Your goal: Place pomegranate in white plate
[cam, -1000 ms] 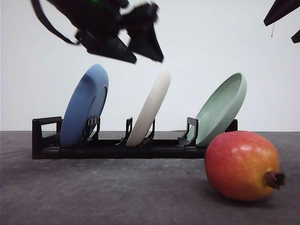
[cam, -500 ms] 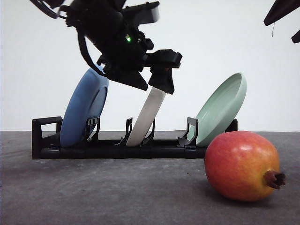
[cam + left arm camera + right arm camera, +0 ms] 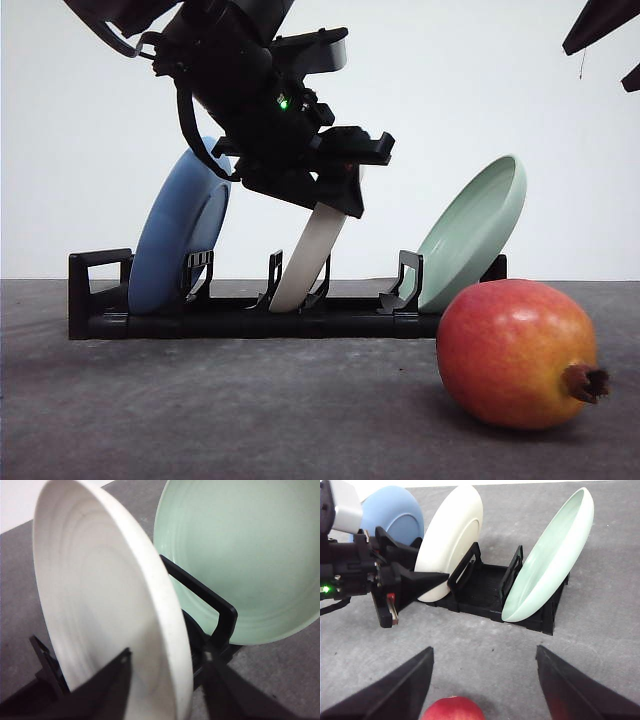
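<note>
Your task is barely begun: the pomegranate [image 3: 517,354] lies on the table in front of the rack [image 3: 240,315], untouched, and the white plate [image 3: 312,250] stands upright in the rack's middle slot between a blue plate [image 3: 178,240] and a green plate [image 3: 478,225]. Your left gripper [image 3: 167,690] is spread apart astride the white plate's rim, not yet clamped. Your right gripper [image 3: 482,690] hangs open and empty above the pomegranate.
</note>
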Controlling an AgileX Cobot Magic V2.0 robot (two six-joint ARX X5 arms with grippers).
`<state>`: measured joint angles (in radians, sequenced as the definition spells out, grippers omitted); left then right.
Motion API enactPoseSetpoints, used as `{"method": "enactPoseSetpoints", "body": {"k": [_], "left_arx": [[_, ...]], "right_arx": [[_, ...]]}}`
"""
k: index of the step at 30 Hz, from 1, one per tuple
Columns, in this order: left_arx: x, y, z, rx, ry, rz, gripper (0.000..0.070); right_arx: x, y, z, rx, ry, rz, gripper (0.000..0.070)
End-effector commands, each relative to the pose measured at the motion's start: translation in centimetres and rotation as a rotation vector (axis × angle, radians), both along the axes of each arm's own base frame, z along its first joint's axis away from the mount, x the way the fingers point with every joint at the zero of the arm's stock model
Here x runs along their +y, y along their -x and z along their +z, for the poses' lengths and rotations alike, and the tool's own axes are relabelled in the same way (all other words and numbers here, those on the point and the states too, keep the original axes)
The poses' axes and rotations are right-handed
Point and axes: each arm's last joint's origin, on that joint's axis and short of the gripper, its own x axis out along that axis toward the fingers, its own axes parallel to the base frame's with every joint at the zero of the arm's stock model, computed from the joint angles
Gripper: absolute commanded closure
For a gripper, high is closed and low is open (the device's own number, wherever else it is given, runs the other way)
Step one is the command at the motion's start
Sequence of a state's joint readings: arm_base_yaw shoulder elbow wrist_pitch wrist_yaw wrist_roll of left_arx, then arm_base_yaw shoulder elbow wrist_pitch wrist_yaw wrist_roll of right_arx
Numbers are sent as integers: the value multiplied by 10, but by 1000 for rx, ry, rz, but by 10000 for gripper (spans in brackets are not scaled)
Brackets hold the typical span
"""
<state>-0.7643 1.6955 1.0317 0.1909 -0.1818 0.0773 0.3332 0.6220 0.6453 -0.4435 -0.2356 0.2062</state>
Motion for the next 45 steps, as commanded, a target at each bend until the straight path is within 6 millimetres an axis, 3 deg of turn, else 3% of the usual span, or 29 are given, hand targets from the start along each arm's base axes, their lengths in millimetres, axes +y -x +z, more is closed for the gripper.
{"method": "enactPoseSetpoints", "body": {"k": [1,14,28,39,45], "left_arx": [[-7,-2,1,4,32,7,606],[-5,1,10,39,130,49,696],[10,18,61,-28,287,60,696],[27,57,107,-36,374,22,696],[29,87,115,-9,391,-32,694]], "right_arx": [[1,0,6,-25,-4,7,288],[1,0,6,-25,-4,7,288],[1,0,6,-25,-4,7,288],[1,0,6,-24,-4,7,288],[1,0,6,-23,-4,7,288]]}}
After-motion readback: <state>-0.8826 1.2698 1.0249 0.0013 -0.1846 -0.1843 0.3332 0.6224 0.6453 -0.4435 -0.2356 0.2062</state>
